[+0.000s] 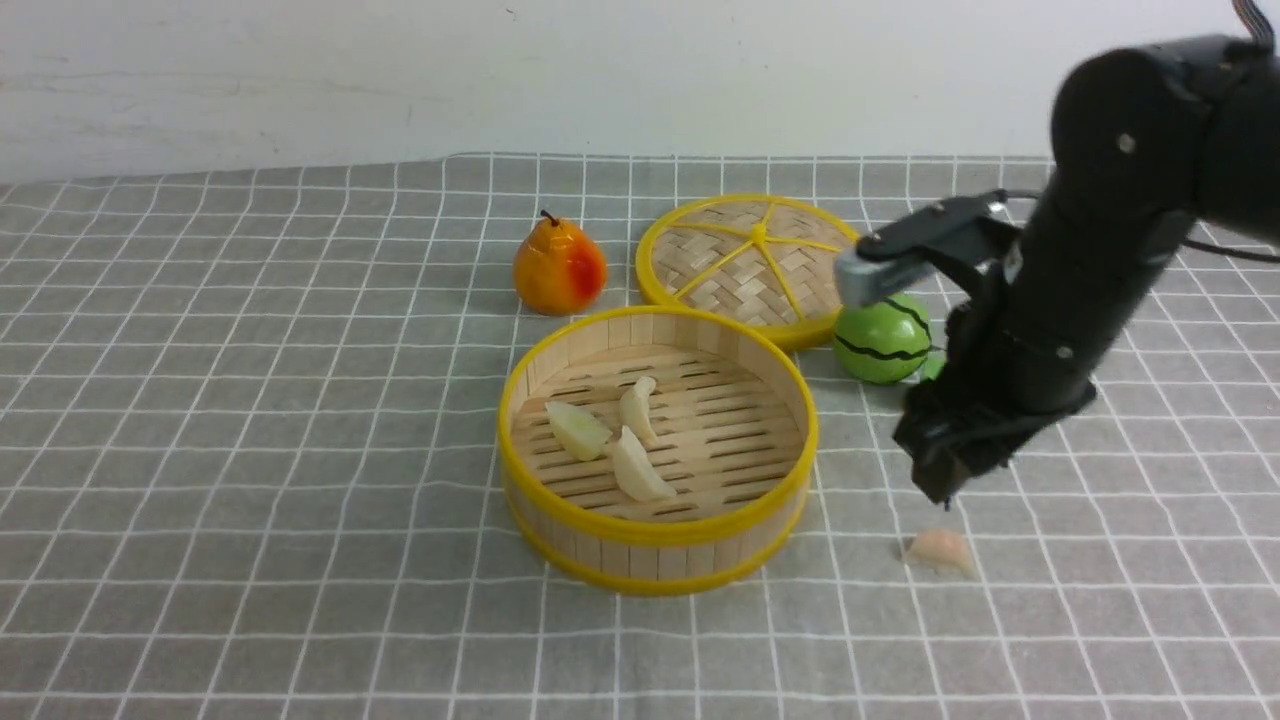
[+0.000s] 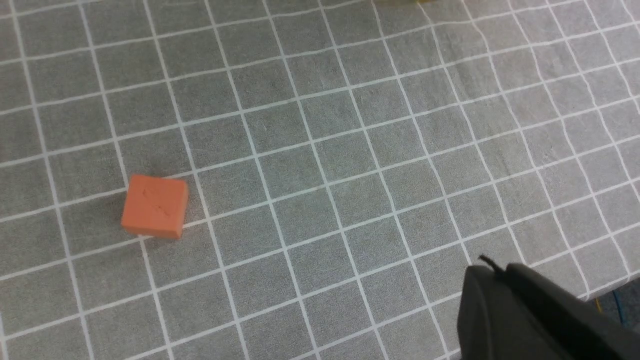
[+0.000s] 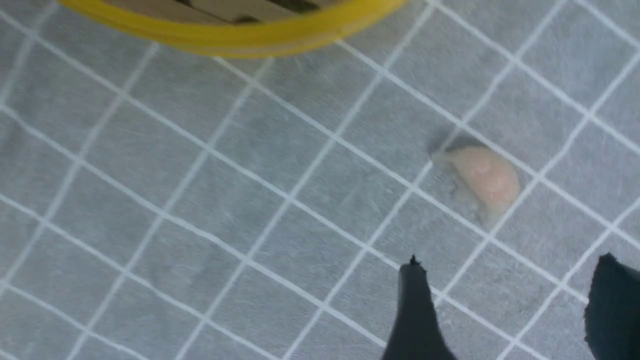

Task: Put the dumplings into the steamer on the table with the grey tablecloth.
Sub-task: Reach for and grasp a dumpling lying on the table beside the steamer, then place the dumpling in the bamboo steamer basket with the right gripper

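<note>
- Counts three dumplings (image 1: 615,435) already on the slatted floor inside the steamer (image 1: 655,545).
- Leaves a fourth, pinkish dumpling (image 1: 940,548) on the grey tablecloth (image 1: 250,450), to the right of the steamer and clear of its wall.
- Looks like the step of fetching that last one.
- Hangs the right gripper (image 1: 940,490) just above the stray dumpling without touching it, fingers (image 3: 415,310) spread and empty.
- Shows the left gripper (image 2: 492,270) closed on nothing, over bare cloth near an orange block (image 2: 155,206); cannot place it against the steamer.
- Calls next, probably, for lowering until the spread fingers straddle the dumpling, closing gently, lifting over the steamer's yellow rim and letting go inside.
- Asks for care: small and glossy, so likely to slip or skid.
</note>
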{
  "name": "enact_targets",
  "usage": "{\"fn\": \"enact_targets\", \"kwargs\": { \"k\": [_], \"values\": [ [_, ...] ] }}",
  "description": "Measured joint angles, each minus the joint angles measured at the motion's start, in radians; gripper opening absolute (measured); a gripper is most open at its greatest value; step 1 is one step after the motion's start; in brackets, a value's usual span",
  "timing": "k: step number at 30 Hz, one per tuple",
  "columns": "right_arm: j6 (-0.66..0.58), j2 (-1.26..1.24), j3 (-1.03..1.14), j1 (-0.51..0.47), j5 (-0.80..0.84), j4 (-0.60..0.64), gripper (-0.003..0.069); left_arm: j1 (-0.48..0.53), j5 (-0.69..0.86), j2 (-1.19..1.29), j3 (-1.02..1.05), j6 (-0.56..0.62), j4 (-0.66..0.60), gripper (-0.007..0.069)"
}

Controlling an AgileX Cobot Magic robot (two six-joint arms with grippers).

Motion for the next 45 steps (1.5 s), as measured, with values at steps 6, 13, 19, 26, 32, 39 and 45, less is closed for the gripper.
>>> {"fn": "enact_targets", "kwargs": {
  "k": [6, 13, 19, 26, 32, 39, 45],
  "values": [
    [-0.021, 0.065, 0.111, -0.025, -0.154, -0.001, 0.0468, 0.000, 0.000, 0.000, 0.000, 0.000, 0.000, 0.0020],
    [-0.023, 0.176, 0.113, -0.023, -0.290, -0.026, 0.0548, 0.000, 0.000, 0.000, 0.000, 0.000, -0.004, 0.0020],
    [-0.023, 0.204, 0.113, -0.023, -0.335, -0.037, 0.0518, 0.000, 0.000, 0.000, 0.000, 0.000, -0.012, 0.0020],
    [-0.023, 0.209, 0.109, -0.023, -0.315, -0.029, 0.0314, 0.000, 0.000, 0.000, 0.000, 0.000, -0.016, 0.0025],
    [-0.022, 0.196, 0.108, -0.022, -0.282, -0.047, 0.0167, 0.000, 0.000, 0.000, 0.000, 0.000, -0.016, 0.0028],
    [-0.001, 0.094, -0.023, -0.010, -0.164, 0.015, 0.0169, 0.000, 0.000, 0.000, 0.000, 0.000, -0.016, 0.0031],
    [-0.001, 0.100, -0.175, 0.078, -0.186, 0.128, 0.0169, 0.000, 0.000, 0.000, 0.000, 0.000, -0.016, 0.0037]
  ]
}}
